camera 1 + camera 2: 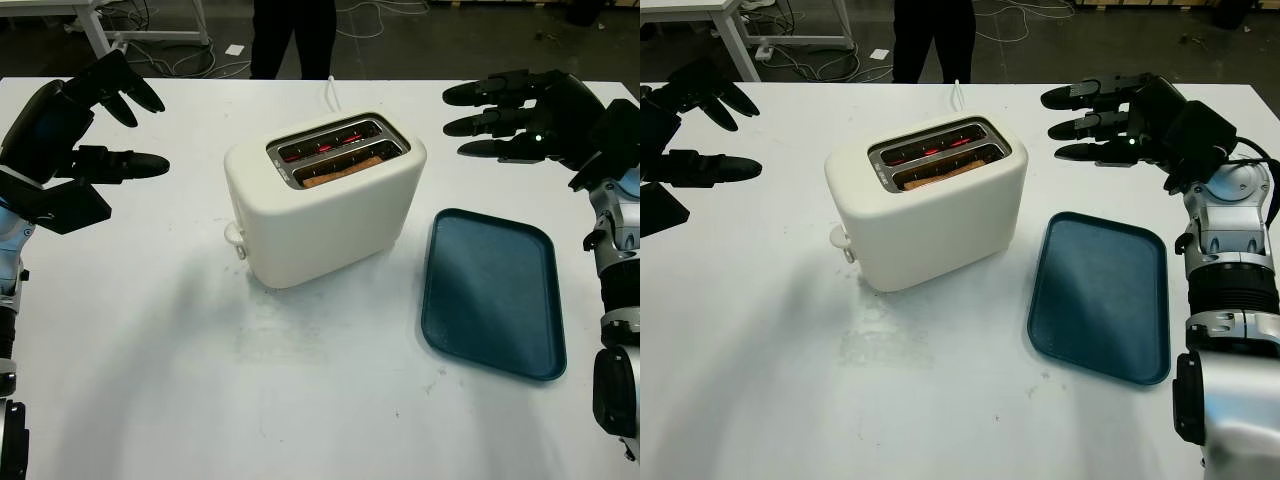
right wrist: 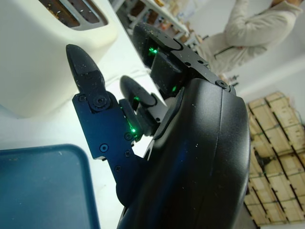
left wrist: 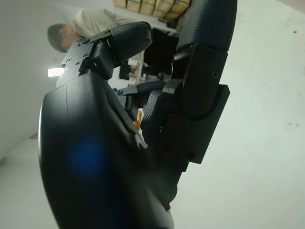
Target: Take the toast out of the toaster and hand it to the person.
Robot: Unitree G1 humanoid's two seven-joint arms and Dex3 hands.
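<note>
A cream two-slot toaster (image 1: 320, 205) stands in the middle of the white table (image 1: 200, 380). A slice of toast (image 1: 345, 169) sits low in its nearer slot; the farther slot glows red. My left hand (image 1: 95, 125) hovers open above the table, left of the toaster and apart from it. To the toaster's right, my right hand (image 1: 505, 115) is raised, open, its fingers pointing toward the toaster (image 2: 43, 52). A person (image 1: 292, 35) in dark trousers stands behind the table's far edge.
A dark blue tray (image 1: 490, 295) lies on the table right of the toaster, beside my right forearm. A white cord (image 1: 330, 92) runs from the toaster's back toward the far edge. A table frame and cables lie on the floor beyond.
</note>
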